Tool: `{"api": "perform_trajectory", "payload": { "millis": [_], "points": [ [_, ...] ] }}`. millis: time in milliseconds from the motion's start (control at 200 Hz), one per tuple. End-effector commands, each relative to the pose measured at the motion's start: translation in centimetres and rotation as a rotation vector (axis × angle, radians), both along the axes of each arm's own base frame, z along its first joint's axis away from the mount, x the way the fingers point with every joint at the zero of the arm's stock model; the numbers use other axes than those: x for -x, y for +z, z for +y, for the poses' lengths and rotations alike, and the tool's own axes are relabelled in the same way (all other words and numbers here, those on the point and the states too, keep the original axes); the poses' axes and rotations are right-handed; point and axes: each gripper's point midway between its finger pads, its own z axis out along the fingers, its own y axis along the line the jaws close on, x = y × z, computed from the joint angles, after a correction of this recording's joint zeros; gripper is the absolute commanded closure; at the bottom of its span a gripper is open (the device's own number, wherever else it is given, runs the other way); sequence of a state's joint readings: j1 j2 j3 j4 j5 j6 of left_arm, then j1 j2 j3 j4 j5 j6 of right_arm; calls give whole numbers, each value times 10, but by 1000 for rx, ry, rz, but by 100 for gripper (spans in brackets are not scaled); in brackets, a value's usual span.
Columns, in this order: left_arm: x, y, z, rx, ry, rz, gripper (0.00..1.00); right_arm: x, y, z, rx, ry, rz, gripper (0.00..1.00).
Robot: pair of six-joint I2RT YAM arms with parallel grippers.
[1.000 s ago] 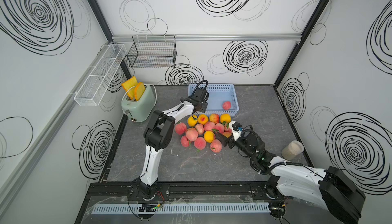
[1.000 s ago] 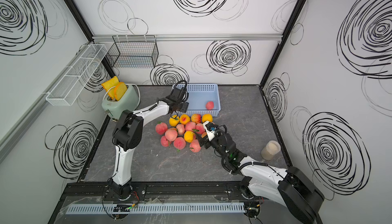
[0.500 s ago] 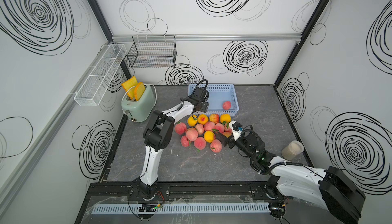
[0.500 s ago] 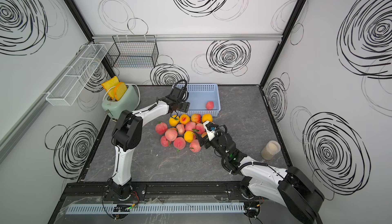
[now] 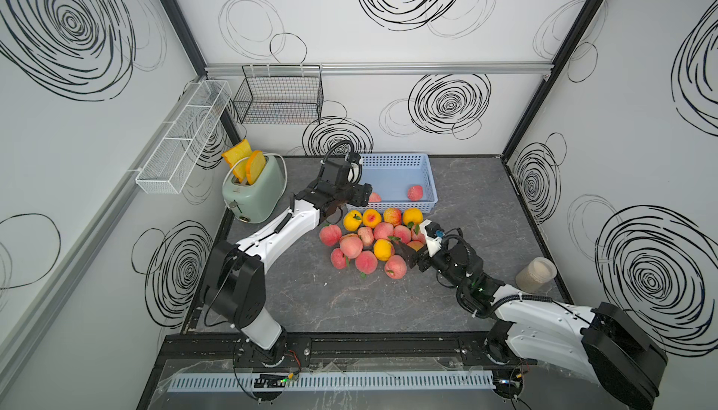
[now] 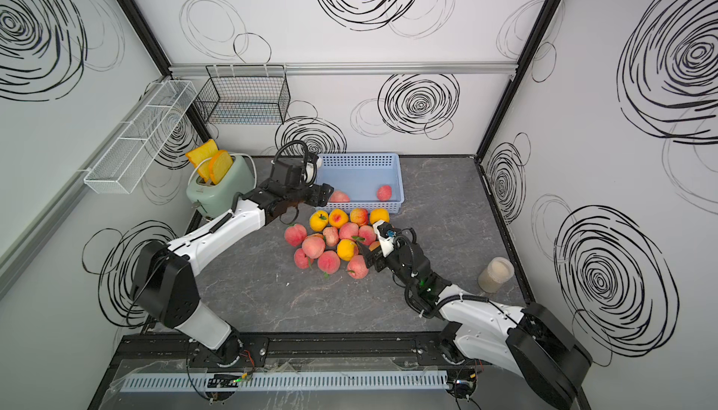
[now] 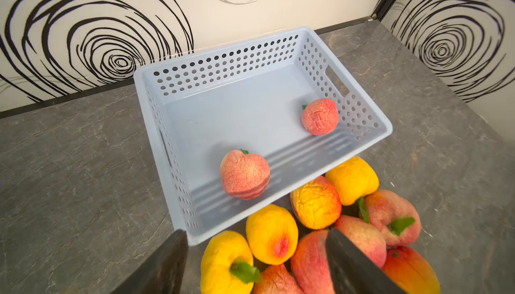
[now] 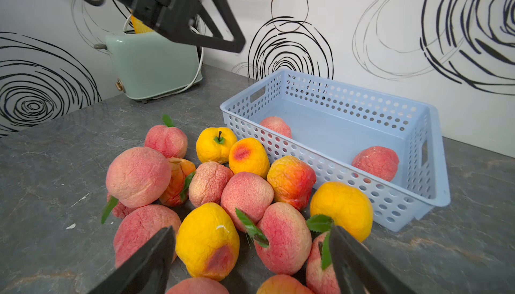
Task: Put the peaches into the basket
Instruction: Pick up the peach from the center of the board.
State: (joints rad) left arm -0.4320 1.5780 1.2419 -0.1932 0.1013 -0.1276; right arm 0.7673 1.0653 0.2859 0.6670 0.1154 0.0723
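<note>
Barely started: two peaches [image 7: 244,174] in the blue basket [image 7: 223,64], over a dozen left in a heap [image 5: 369,241] on the table [image 5: 311,303] beside it. Left tool [image 7: 256,234] spread, empty, over the basket's near corner. Right tool [image 8: 250,230] spread, low over the heap.

Wht swirl walls [image 5: 505,16], gry tabletop [image 5: 349,303]

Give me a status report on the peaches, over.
Left pincer open, empty, at basket corner. Right pincer open at the pile. Two peaches in basket, rest on table. Nothing blocking basket.
</note>
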Motion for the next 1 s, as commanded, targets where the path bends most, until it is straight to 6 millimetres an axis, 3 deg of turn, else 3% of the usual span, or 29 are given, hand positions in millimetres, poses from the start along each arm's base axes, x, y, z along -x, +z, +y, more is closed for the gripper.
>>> {"api": "perform_trajectory", "payload": {
  "millis": [0,165,325,425,690,995],
  "points": [
    [26,13,-2,126,-107,-5,18,-11,1,-5,-22,-73,103,11],
    [76,24,-6,197,-291,13,17,-18,-8,-30,-34,-192,277,9],
    [125,25,-29,160,-485,-11,18,-32,-24,-68,-121,-250,509,8],
    [145,21,-44,171,-574,-3,17,-42,-31,-84,-146,-265,619,8],
    [157,19,-57,204,-628,36,17,-57,-59,-100,-180,-258,794,8],
    [155,16,-57,208,-616,55,16,-66,-89,-91,-174,-214,890,10]
  ]
}}
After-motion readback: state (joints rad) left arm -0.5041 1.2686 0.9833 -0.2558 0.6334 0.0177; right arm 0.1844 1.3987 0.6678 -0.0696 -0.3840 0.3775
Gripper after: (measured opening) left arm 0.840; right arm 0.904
